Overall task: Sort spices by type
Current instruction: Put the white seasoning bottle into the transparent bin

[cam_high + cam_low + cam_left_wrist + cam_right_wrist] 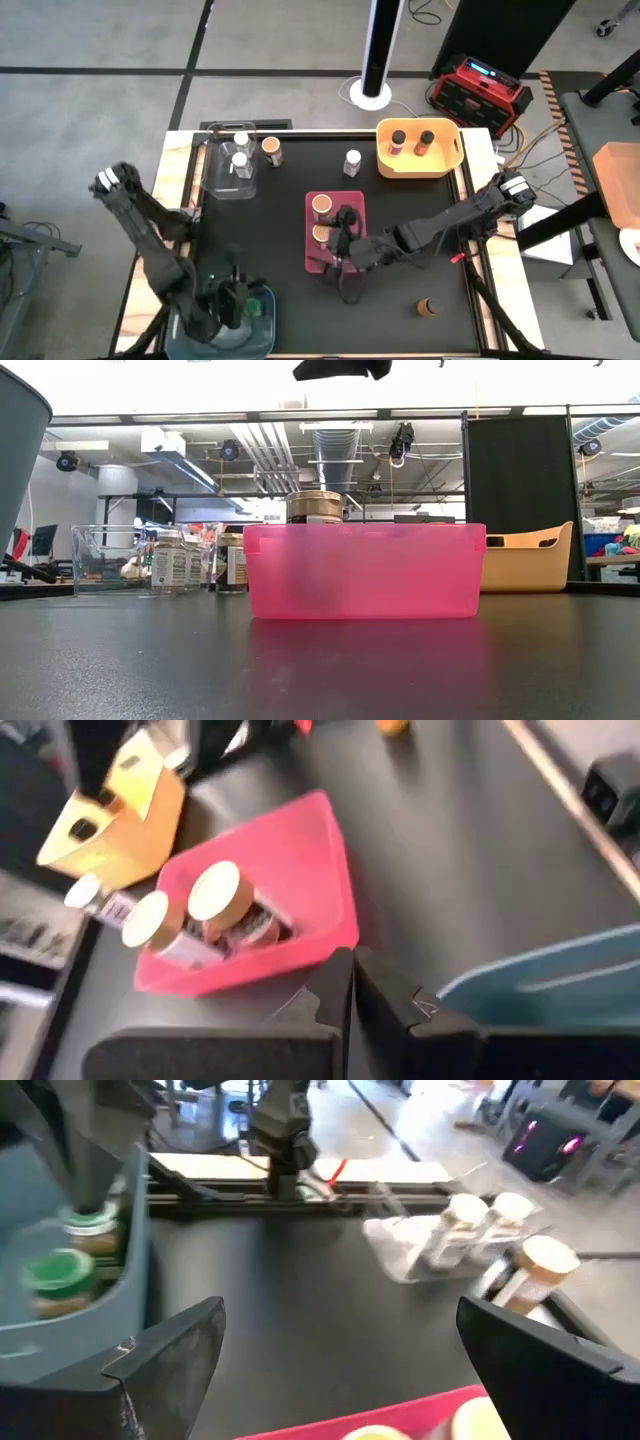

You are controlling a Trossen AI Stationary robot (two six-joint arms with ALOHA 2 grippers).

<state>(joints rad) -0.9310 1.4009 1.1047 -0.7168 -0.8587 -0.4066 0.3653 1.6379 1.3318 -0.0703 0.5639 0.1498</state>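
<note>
High view: the right gripper (pixel 345 262) hangs over the near end of the pink bin (pixel 352 206), which sits mid-surface with two orange-lidded jars (pixel 321 205) in its far half. The left gripper (pixel 232 300) waits over the blue bin (pixel 262 330) at the near left corner. Two dark-lidded jars (pixel 398 138) stand in the yellow bin (pixel 440 165) at the far right, white-lidded jars (pixel 240 140) in the clear bin (pixel 225 185) at the far left. One orange-lidded jar (pixel 271 149) and one white-lidded jar (pixel 352 160) stand loose near the far edge, and a brown-lidded jar (pixel 429 307) near the near right corner.

Low view: the pink bin fills the middle, one jar top showing above its rim; the arms are out of sight except a dark part at the top.

Left wrist view: its fingers are pressed together, holding nothing.

Right wrist view: the fingers stand wide apart and empty, the pink rim just below; a green-lidded jar (pixel 58 1272) lies in the blue bin.

The right gripper looks free for the next pick. I would lift clear of the pink rim, go for the loose orange-lidded jar, and straddle it upright before closing.
</note>
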